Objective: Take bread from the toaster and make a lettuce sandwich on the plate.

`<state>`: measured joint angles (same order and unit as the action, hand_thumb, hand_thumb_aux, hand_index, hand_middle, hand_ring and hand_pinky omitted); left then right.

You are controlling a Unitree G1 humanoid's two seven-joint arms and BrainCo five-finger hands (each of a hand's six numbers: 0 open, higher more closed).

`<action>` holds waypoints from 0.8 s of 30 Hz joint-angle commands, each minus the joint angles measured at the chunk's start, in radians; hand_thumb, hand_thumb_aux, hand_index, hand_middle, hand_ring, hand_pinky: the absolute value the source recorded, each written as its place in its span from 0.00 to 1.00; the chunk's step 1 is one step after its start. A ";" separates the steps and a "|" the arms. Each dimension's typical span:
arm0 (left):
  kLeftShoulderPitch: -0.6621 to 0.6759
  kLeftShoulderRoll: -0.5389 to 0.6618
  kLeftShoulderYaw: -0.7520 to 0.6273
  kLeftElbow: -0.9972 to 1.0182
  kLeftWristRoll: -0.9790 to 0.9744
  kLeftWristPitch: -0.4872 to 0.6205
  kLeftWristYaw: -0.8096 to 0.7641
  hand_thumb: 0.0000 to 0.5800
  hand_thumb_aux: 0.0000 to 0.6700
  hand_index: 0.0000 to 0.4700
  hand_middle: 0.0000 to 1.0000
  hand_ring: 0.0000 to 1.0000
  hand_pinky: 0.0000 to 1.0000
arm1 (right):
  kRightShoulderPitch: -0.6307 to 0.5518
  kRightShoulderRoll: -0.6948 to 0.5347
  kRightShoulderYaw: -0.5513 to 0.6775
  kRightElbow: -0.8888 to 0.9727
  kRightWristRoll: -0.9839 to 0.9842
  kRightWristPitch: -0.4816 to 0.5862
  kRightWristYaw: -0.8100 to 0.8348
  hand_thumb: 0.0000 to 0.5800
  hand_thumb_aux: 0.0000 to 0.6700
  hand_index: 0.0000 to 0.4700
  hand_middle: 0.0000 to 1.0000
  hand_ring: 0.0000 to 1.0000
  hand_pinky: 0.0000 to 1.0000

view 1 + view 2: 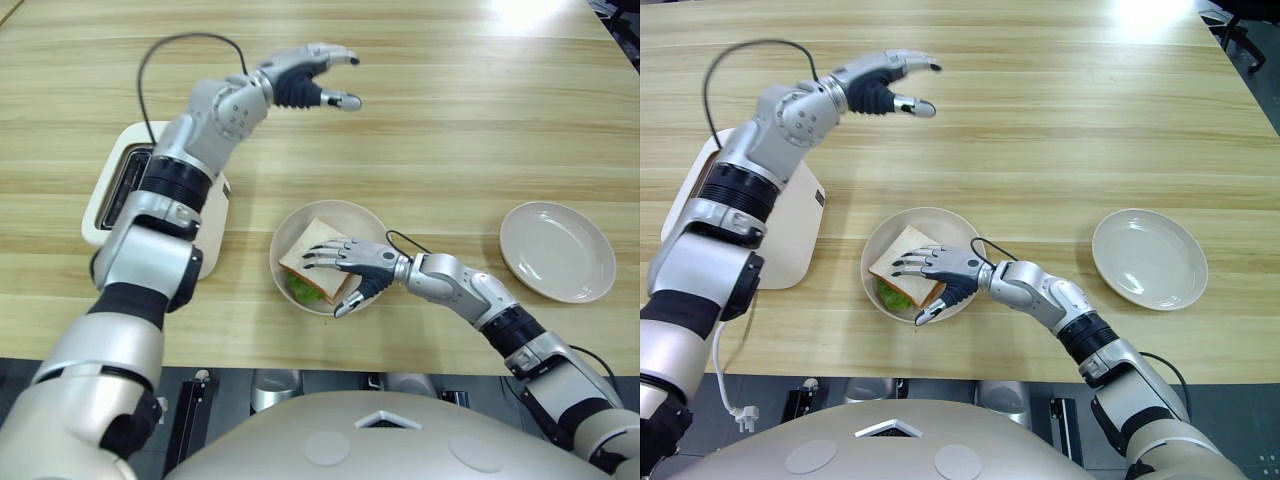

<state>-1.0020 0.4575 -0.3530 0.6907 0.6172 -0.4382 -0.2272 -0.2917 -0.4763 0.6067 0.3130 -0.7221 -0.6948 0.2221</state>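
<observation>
One sandwich [312, 257], lettuce [303, 290] peeking out, sits on the centre plate [350, 213]; I see my right hand [364, 266] spread flat over its edge, left hand [303, 80] loose and empty past the toaster [107, 198].

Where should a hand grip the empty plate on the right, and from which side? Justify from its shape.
Grip the empty plate by its raised rim at the near edge, probably coming from the robot's right. It lies flat and shallow, so only the lip gives purchase.

Right hand [362, 266] over sandwich [308, 246] — left hand [308, 76] raised.
</observation>
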 commanded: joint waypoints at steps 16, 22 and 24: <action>0.670 0.012 0.405 -0.954 -0.470 0.270 0.012 1.00 0.99 0.97 0.92 0.92 0.92 | 0.088 -0.074 -0.447 -0.189 0.435 -0.107 -0.303 1.00 1.00 0.98 0.07 0.07 0.07; 0.885 0.036 0.513 -1.134 -0.664 0.372 -0.088 1.00 1.00 0.98 1.00 1.00 1.00 | 0.195 -0.111 -0.419 -0.257 0.544 -0.098 -0.137 1.00 1.00 0.98 1.00 1.00 1.00; 0.973 0.060 0.537 -1.206 -0.753 0.399 -0.152 1.00 1.00 0.98 1.00 1.00 1.00 | 0.258 -0.142 -0.363 -0.311 0.637 -0.091 -0.027 1.00 1.00 0.98 1.00 1.00 1.00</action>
<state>-0.0755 0.4962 0.1614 -0.4528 -0.0581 -0.0744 -0.3204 -0.0680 -0.5948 0.1946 0.0512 -0.1599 -0.7958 0.0963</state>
